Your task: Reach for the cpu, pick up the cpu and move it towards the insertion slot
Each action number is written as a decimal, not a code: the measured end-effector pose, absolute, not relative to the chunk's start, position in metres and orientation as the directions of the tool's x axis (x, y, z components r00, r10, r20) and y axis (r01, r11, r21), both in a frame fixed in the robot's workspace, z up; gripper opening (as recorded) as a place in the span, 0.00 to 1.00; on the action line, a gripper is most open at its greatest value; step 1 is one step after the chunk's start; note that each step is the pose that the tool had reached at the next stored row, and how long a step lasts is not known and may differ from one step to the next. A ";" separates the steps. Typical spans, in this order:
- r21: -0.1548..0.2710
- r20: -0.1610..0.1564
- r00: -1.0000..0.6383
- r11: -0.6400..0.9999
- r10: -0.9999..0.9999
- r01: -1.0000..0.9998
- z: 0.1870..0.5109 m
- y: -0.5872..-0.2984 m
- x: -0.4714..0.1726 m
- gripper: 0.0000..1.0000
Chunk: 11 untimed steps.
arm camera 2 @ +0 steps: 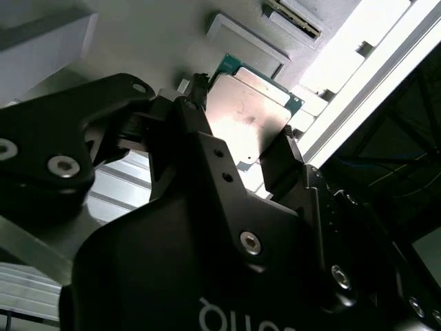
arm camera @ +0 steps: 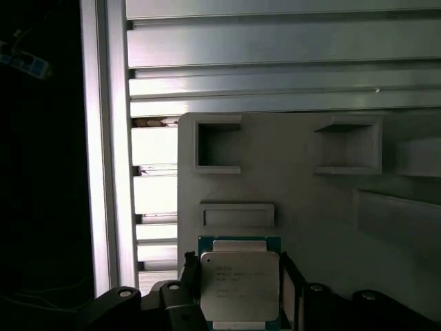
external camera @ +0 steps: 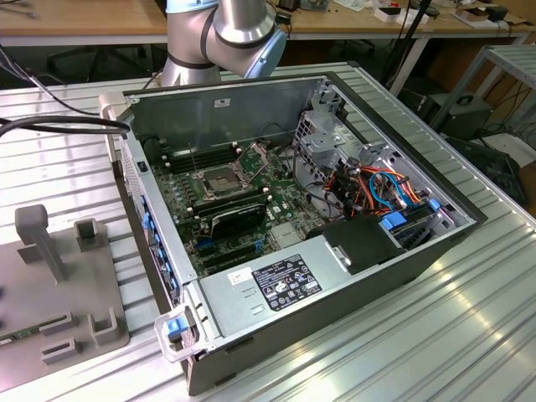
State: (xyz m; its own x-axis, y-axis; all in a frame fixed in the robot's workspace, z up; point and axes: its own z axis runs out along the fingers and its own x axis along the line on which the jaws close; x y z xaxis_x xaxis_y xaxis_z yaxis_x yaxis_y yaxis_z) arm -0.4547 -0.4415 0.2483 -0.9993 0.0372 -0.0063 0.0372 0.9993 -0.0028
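My gripper (arm camera 2: 242,131) is closed to the chip's width, gripping the cpu (arm camera: 240,284) by two opposite edges so its metal face stays untouched. It hangs over the grey fixture plate (arm camera: 310,207), away from the insertion slot (external camera: 219,179).

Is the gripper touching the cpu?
Yes: in both wrist views the gripper straddles the cpu, with its fingers against the edges.

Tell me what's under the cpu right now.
A grey fixture plate lies beneath the cpu. The patch directly under the cpu is covered, but the cpu is lifted off the plate.
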 end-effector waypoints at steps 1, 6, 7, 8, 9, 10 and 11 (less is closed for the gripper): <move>-0.003 -0.006 -0.999 0.999 0.037 0.037 0.250 -0.442 -0.455 0.55; -0.003 -0.006 -0.999 0.999 0.037 0.037 0.257 -0.442 -0.455 0.55; -0.003 -0.007 -0.999 0.999 0.037 0.037 0.257 -0.442 -0.455 0.55; -0.003 -0.007 -0.999 0.999 0.037 0.037 0.257 -0.442 -0.455 0.55; -0.003 -0.006 -0.999 0.999 0.037 0.037 0.257 -0.442 -0.455 0.55; -0.003 -0.006 -0.999 0.999 0.037 0.037 0.257 -0.442 -0.455 0.55; -0.003 -0.006 -0.999 0.999 0.037 0.037 0.258 -0.442 -0.455 0.55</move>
